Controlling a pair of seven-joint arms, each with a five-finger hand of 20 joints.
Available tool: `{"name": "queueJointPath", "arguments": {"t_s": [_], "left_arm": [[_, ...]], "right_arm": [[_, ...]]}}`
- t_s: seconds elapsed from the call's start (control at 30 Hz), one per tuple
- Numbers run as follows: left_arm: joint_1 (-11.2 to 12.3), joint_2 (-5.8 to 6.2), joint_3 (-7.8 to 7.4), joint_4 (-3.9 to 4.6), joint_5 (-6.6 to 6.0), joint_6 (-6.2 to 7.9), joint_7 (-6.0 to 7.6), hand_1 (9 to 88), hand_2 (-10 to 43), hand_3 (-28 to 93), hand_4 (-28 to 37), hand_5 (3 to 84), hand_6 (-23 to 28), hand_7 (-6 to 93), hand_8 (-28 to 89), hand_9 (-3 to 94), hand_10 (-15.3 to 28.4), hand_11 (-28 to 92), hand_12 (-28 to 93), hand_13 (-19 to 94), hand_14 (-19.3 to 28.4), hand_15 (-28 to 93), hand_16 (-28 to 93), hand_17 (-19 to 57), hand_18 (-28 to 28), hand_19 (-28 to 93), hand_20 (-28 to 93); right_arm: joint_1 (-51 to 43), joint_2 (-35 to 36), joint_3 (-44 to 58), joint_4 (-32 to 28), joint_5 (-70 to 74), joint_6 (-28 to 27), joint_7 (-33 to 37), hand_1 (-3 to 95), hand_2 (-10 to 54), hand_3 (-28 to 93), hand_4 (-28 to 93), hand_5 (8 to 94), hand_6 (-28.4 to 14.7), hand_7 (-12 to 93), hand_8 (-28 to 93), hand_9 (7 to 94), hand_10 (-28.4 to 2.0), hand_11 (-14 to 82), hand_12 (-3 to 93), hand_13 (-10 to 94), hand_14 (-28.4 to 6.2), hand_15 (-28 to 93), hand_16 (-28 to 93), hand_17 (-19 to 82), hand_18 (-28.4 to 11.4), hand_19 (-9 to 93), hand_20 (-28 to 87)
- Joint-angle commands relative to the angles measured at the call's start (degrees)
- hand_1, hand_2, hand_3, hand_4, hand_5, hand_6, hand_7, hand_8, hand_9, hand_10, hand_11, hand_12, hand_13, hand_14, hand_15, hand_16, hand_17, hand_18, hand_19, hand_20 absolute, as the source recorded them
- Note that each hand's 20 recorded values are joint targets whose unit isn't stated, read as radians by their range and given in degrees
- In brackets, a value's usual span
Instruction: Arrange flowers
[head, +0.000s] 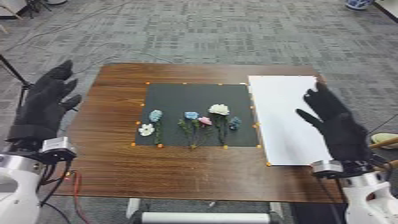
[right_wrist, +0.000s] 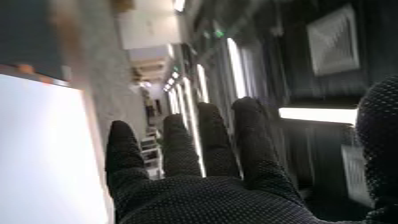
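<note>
You have the flowers (head: 219, 109) lying side by side on the dark mat (head: 191, 95) on the bench (head: 115, 105), beside the white sheet (head: 280, 100), with your left hand (head: 37, 112) and right hand (head: 342, 130) well apart, fingers open.

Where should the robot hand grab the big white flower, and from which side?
Probably pinch the big white flower by its stem, close to the bloom, coming down from above. The stem runs toward the robot, with the pink flower and dark blue flower crowding either side.
</note>
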Motion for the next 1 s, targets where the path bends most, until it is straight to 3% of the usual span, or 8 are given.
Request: {"name": "queueJointPath", "arguments": {"t_s": [0.03,0.23,0.37,0.5,0.6,0.73,0.9,1.0], "left_arm": [[-1.68,0.33,3.56,1.59,-1.88,1.05,1.01,27.4,-4.4,66,-26.5,18.7,1.0,19.7,-9,11.3,7.1,14,25,1,10.0,35,-2,-15.2,18.6,35,9],[0.22,0.07,2.22,1.37,-2.98,0.87,1.21,27.6,-3.6,67,-24.8,19.1,1.1,20.4,-9,11.5,7.1,15,25,1,9.8,37,-2,-14.7,18.2,35,9],[-2.46,0.72,3.82,2.69,-3.18,-0.7,1.01,27.6,-4.3,67,-25.5,19.1,1.1,20.7,-10,11.5,7.0,16,24,2,9.7,37,-2,-14.4,18.1,35,10],[-1.43,0.19,3.5,2.4,-3.3,-1.21,0.62,27.2,-4.7,67,-26.5,18.7,1.0,20.4,-10,11.2,7.0,15,24,1,9.6,36,-3,-14.4,18.9,35,9],[-2.35,0.18,3.59,3.08,-3.05,-2.96,-0.22,27.0,-5.0,66,-27.3,18.5,0.9,20.0,-10,11.1,6.9,15,24,1,9.7,34,-4,-14.6,19.7,35,9],[-4.75,1.45,4.62,4.13,-3.13,-4.32,0.31,25.7,-6.5,64,-28.1,17.5,0.8,19.0,-9,10.6,6.9,13,24,1,10.4,32,-4,-14.9,20.4,34,8],[-1.15,0.44,3.31,3.06,-3.67,-3.42,0.33,25.2,-7.4,65,-28.2,16.2,0.5,18.6,-8,10.3,6.9,12,24,1,10.9,30,-4,-15.2,20.8,34,7],[-1.68,0.88,4.35,3.71,-5.54,-2.98,1.48,25.1,-7.8,66,-28.1,15.8,0.4,18.4,-8,10.4,7.0,12,25,1,11.2,31,-4,-15.1,20.8,35,7]], "right_arm": [[3.04,-2.55,-4.54,-1.49,5.17,8.08,-3.04,15.2,-9.4,82,-25,31.2,-1.2,6,-7,28.7,-6.4,0.6,18.4,18,-6.9,-9,34,-5,-18.1,30,7],[3.56,-4.14,-5.07,-1.1,3.12,5.86,1.33,15.2,-9.5,82,-25,29.9,-2.2,7,-7,27.7,-8.0,0.5,18.2,18,-7.3,-8,34,-4,-18.5,30,9],[3.37,-3.34,-5.02,-1.57,2.7,7.11,1.24,15.1,-9.1,83,-25,28.8,-2.8,7,-7,26.7,-9.5,0.4,18.9,18,-9.4,-8,34,-4,-19.0,30,9],[3.82,-4.41,-5.56,-1.38,2.3,6.51,3.8,15.0,-9.0,82,-25,28.6,-3.0,7,-6,26.4,-9.9,0.2,19.4,18,-10.6,-7,34,-5,-19.6,30,10],[2.77,-3.98,-4.95,-1.92,0.79,7.62,3.91,15.0,-8.9,82,-25,28.3,-3.1,7,-6,25.8,-10.3,0.0,19.7,17,-11.6,-7,34,-6,-20.7,31,10],[0.8,-3.11,-3.58,-2.71,2.04,9.08,3.84,15.0,-8.7,82,-25,27.7,-3.2,7,-6,25.4,-10.6,-0.2,20.1,17,-12.9,-7,34,-7,-22.2,32,9],[-0.07,-2.66,-3.45,-2.87,1.81,8.12,6.41,15.0,-8.7,82,-24,27.6,-3.3,7,-6,25.4,-10.9,-0.4,20.7,17,-13.2,-6,33,-7,-22.9,33,9],[-1.51,-2.77,-3.1,-3.65,1.97,9.48,5.51,15.0,-8.6,82,-24,27.3,-3.4,7,-6,25.1,-11.0,-0.5,20.9,17,-13.2,-6,33,-7,-23.0,34,8]]}}
